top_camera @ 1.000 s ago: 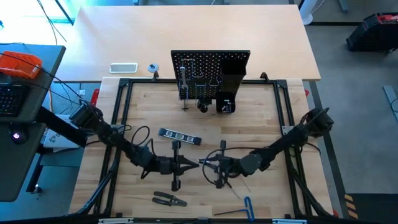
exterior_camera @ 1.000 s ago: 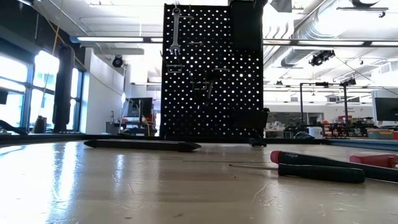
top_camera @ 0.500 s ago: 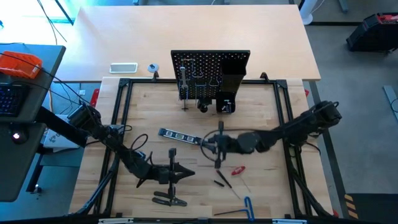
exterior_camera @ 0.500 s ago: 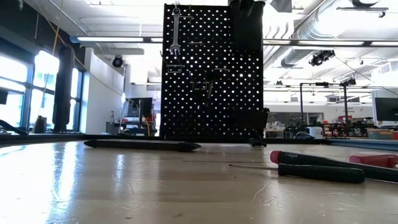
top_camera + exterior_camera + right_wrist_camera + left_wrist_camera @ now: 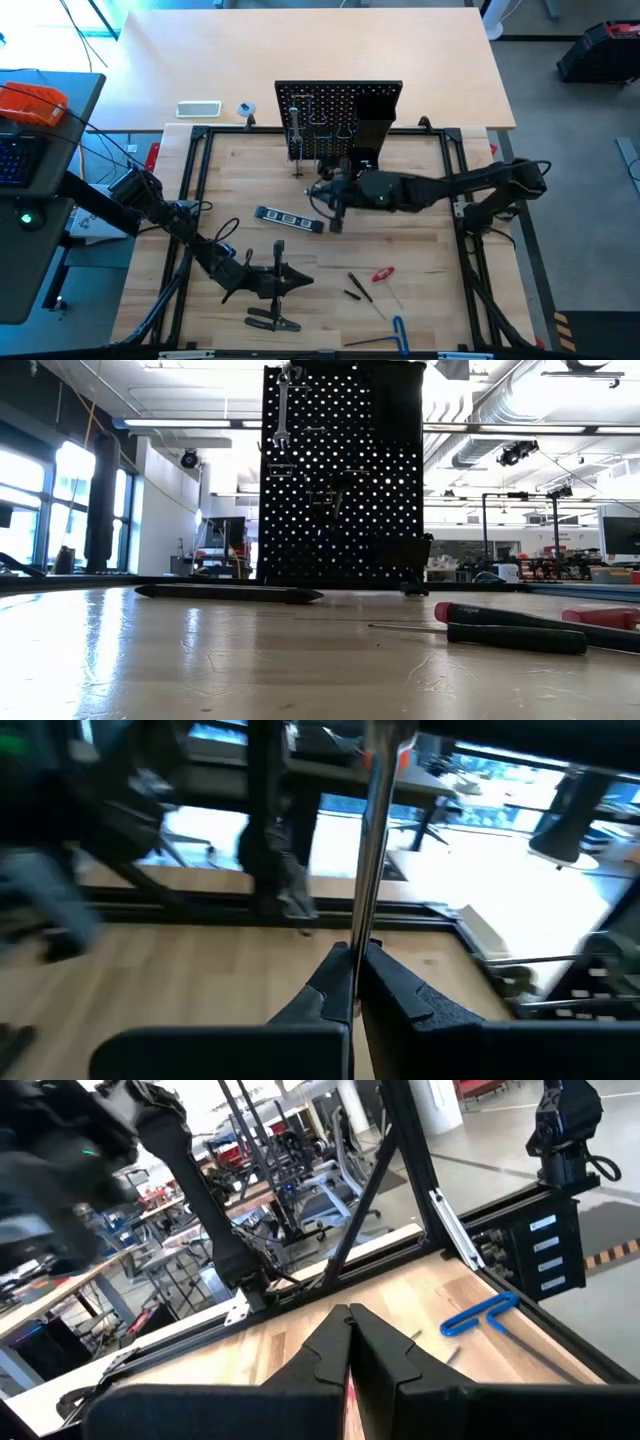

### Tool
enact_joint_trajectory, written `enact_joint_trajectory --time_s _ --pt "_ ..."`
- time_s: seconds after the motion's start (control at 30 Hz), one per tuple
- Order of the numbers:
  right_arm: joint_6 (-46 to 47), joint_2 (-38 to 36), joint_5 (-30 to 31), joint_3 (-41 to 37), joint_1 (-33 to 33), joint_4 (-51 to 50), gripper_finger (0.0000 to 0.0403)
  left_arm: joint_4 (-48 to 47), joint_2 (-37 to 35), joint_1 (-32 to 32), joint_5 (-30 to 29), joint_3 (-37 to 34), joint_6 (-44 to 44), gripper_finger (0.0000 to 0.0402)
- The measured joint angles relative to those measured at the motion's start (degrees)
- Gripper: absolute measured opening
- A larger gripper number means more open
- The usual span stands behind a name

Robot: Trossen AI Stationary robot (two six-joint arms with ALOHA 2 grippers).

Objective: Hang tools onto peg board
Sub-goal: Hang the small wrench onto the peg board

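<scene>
The black peg board [image 5: 338, 122] stands upright at the table's far middle, with a silver wrench [image 5: 283, 410] hanging on it and a black box holder [image 5: 376, 125] on its right side. My right gripper [image 5: 322, 196] is just in front of the board, shut on a thin silver tool shaft [image 5: 372, 840]. My left gripper [image 5: 303, 280] is shut and empty over the near middle of the table; it also shows in the left wrist view [image 5: 348, 1330]. The dark level [image 5: 288, 217] lies flat on the table between the two grippers. My right gripper pinches the silver shaft's lower part [image 5: 362, 935] between its two fingers. The fingers come level from the table's right and lie across the shaft. The shaft stands upright above the fingers, clear of the table; its lower end is hidden by the fingers.
Black-handled pliers [image 5: 272, 320] lie near the front edge. A red-handled screwdriver [image 5: 381, 272], small dark bits [image 5: 355, 290] and a blue hex key [image 5: 398, 330] lie at the near right. A black frame [image 5: 200, 200] borders the work area.
My right gripper has gone from the table's middle toward the far edge, up to the peg board, carrying the silver tool. My left gripper has drawn back a little toward the near left and then stayed still.
</scene>
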Motion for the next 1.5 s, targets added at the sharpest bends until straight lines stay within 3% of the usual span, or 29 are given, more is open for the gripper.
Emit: enact_joint_trajectory --time_s 0.2,0.4,0.57,0.77,0.9,1.03,1.33,1.5 --pt "-0.5 0.0 -4.9 4.7 -3.8 -5.0 0.0003 -1.2 0.0 0.0 -0.6 0.0 0.0 0.0" --pt "2.5 0.0 -10.0 4.8 -1.5 -14.7 0.0003 1.6 0.0 0.3 -13.0 0.0 2.2 0.0" --pt "4.7 0.0 -10.4 4.8 2.8 -19.0 0.0003 9.7 0.0 2.2 -16.3 0.0 6.2 0.0004" --pt "6.4 0.0 -8.0 4.8 7.5 -21.8 0.0003 16.1 0.0 4.1 -15.3 0.0 7.2 0.0061" --pt "6.6 0.0 -5.4 4.8 9.9 -22.9 0.0003 16.9 0.0 5.8 -14.3 0.0 2.4 0.0116" --pt "6.6 0.0 -3.6 4.8 11.2 -22.5 0.0003 16.6 0.0 8.0 -9.2 0.0 -3.8 0.0149" --pt "7.3 0.0 -2.8 4.8 12.0 -22.5 0.0003 15.2 0.0 12.5 -0.4 0.0 -14.7 0.0158" --pt "7.7 0.0 -2.8 4.8 12.0 -22.8 0.0003 13.8 0.0 13.0 1.1 1.1 -14.5 0.0143"
